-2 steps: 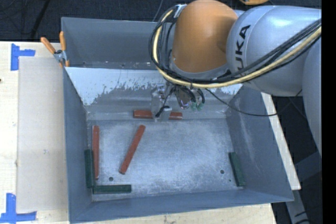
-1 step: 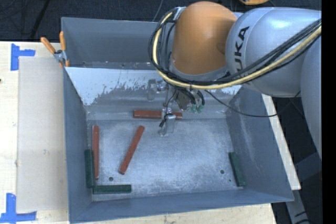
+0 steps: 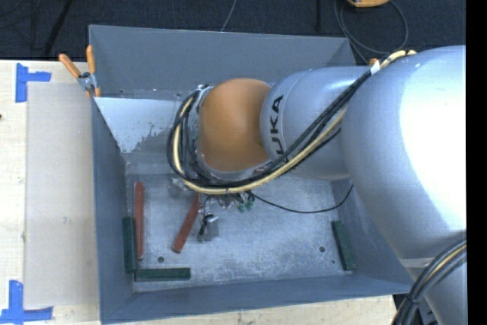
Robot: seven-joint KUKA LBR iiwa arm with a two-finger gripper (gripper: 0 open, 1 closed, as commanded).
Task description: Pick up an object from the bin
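grey robot arm (image 3: 396,133) – the largest element – enters from the right and bends down into the bin, its rounded casing covering much of the bin's right half. grey metal bin (image 3: 221,57) with sloping walls and a pale, scuffed floor. orange cover (image 3: 228,122) on the wrist, domed, sitting over the middle of the bin toward the far side. cables (image 3: 183,141), black and yellowish, loop round the left edge of the cover and trail back along the arm to the right.

gripper (image 3: 207,226), small and grey, hangs beneath the cover just above the floor, left of the bin's centre; whether it is spread or pressed together cannot be told from this angle. tilted reddish-brown stick (image 3: 183,234) – the nearest thing to the gripper – lies on the floor just beside it on the left, upper end leaning right toward the wrist, lower end pointing near and left; whether the two touch cannot be told.

second reddish-brown stick (image 3: 139,208) lies farther left, running near to far. three dark green bars: one along the left wall (image 3: 128,243), one along the near wall (image 3: 162,275), one well apart at the right wall (image 3: 342,243).
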